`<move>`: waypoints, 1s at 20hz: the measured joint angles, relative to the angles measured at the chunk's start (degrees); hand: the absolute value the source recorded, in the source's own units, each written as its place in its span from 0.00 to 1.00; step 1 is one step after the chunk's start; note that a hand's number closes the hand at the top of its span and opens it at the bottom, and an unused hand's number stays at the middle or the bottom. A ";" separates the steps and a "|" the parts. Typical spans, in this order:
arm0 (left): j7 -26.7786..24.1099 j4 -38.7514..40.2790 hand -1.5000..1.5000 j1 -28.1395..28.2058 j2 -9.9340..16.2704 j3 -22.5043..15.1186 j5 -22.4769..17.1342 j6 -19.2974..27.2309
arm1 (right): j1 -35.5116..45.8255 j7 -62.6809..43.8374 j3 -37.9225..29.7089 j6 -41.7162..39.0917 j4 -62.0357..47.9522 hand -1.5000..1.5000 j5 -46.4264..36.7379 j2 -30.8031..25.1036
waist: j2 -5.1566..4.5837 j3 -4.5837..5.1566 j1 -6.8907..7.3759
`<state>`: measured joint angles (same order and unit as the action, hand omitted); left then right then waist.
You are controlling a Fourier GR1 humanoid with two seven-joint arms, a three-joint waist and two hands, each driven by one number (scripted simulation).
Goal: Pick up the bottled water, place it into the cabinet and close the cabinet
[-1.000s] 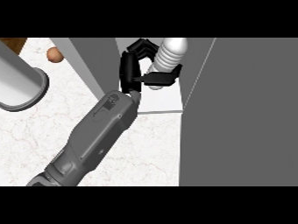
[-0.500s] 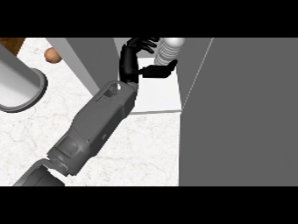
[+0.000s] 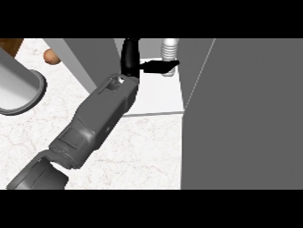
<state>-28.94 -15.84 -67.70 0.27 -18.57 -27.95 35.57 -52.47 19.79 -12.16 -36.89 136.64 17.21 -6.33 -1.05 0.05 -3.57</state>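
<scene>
Your hand (image 3: 147, 67) has pushed deeper into the cabinet (image 3: 161, 98), still wrapped round the bottle (image 3: 170, 49), which now stands at the back, so you can let go soon.

A kitchen is showing here: a white marble-patterned table (image 3: 147, 147) is stretching below the robot hand (image 3: 133, 60), a grey cabinet (image 3: 259, 111) with a white shelf (image 3: 157, 95) is standing to its right, and a brown egg (image 3: 51, 55) is lying to its left.
</scene>
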 measured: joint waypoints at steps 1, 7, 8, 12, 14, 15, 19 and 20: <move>-0.39 0.29 0.00 -0.19 -0.07 0.47 -0.23 -0.29 | 0.05 -0.32 0.16 0.02 0.07 0.00 0.07 -0.14 | 0.01 0.01 0.09; -2.86 0.61 0.00 -2.27 0.07 3.24 -1.25 -3.84 | 0.88 -1.08 -0.55 0.42 -0.06 0.00 0.28 -0.36 | 0.19 0.02 0.67; -3.73 0.04 0.00 -1.97 0.00 3.65 -1.68 -4.93 | 0.77 -1.03 -0.76 0.28 -0.03 0.00 0.36 -0.55 | 0.23 0.02 0.66; -5.26 -3.18 0.00 -0.50 -0.06 4.63 -3.66 -9.68 | 0.97 -0.96 -0.90 0.50 0.07 0.00 0.57 -0.55 | 0.54 0.03 1.16; -5.33 -4.49 0.00 0.09 -0.14 4.67 -4.26 -11.84 | 1.27 -1.35 -0.78 0.72 0.05 0.00 0.67 -0.41 | 0.64 0.02 1.45; -5.01 -5.40 0.00 0.50 -0.17 4.80 -4.46 -12.97 | 0.96 -1.55 -0.43 0.83 0.16 0.00 0.70 -0.17 | 0.76 0.02 1.77; -3.21 -11.00 0.00 3.72 -0.24 2.64 -5.44 -14.01 | -0.30 -1.10 -0.79 0.03 0.28 0.00 0.98 -0.23 | 1.19 0.01 2.38; -3.00 -13.00 0.00 5.28 -0.24 1.45 -6.05 -13.73 | 0.06 -1.39 -0.61 0.14 0.24 0.00 1.03 -0.30 | 1.24 0.00 2.48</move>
<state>-31.94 -28.84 -62.43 0.04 -17.12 -34.00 21.84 -52.40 18.41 -12.77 -36.75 136.88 18.24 -6.63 0.19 0.05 -1.09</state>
